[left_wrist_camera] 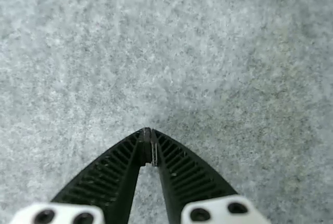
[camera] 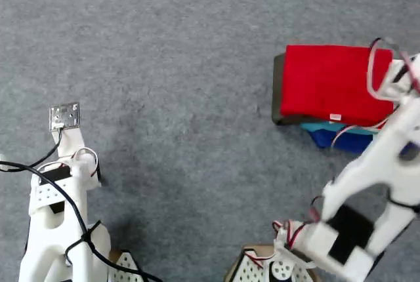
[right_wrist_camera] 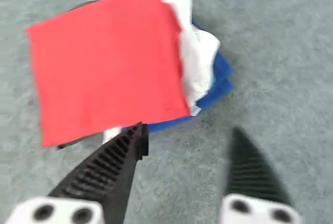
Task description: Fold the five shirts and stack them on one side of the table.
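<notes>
1. apparently the folding is all but done: the red shirt [camera: 331,82] lies flat on top of a stack at the right side of the desk [camera: 164,65]. a dark shirt [camera: 277,92], a teal shirt [camera: 320,126] and a blue shirt [camera: 341,140] peep out under it, and a white shirt [right_wrist_camera: 196,52] shows in the right wrist view.
2. the right claw [right_wrist_camera: 190,130] hangs at the stack's right end, jaws well apart and nothing between them. the left claw [left_wrist_camera: 147,133] is pressed together on nothing, over bare grey felt at the left of the desk, well apart from the stack.
3. i judge the step in hand to be squaring the stack or leaving it. to do it well, lift the right claw straight up before drawing it back, so no jaw catches the red shirt's edge and drags the top layer askew.
4. if tidying is wanted, the white, teal and blue layers stick out on the near side. push them in with the flat of a jaw, low and gently, since soft folded cloth will likely bunch rather than slide.
5. hard to make out: the right arm crosses the stack's right end in the high view and hides it, and the arm is cut off there. i count five shirts only by the colours at the edges, so the count is a guess.
</notes>
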`<state>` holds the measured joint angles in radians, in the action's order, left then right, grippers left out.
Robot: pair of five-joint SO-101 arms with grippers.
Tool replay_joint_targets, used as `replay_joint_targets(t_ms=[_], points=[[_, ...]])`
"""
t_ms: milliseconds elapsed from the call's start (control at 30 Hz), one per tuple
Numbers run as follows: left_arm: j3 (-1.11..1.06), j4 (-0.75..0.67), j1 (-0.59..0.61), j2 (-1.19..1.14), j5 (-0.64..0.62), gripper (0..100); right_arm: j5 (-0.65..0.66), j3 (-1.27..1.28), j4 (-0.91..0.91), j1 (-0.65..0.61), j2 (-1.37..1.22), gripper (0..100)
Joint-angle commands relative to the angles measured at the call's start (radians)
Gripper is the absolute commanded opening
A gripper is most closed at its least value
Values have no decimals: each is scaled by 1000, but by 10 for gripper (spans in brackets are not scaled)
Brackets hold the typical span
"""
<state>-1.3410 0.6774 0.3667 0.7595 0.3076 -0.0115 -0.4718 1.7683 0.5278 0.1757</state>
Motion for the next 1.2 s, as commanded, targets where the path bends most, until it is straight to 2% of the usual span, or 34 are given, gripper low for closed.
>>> replay_joint_targets(t_ms=[0,100,233,567,700,800,1033,1167], points=[[3,-6,-14,19,9,19,-5,136,12,-88,142,58],[-5,-5,-21,19,9,19,23,274,12,-208,236,0],[-9,-5,-21,19,9,19,32,503,-100,-344,386,1],[-11,-5,-23,21,9,18,107,1382,-609,-483,923,2],[-21,-11,-23,50,3,18,107,1615,-690,-493,1129,3],[-94,-38,-23,160,6,18,107,1724,-686,-506,1239,4],[-311,-34,-23,611,3,19,100,1882,-634,-507,1340,4],[-356,117,-23,851,3,21,98,1943,-637,-509,1366,4]])
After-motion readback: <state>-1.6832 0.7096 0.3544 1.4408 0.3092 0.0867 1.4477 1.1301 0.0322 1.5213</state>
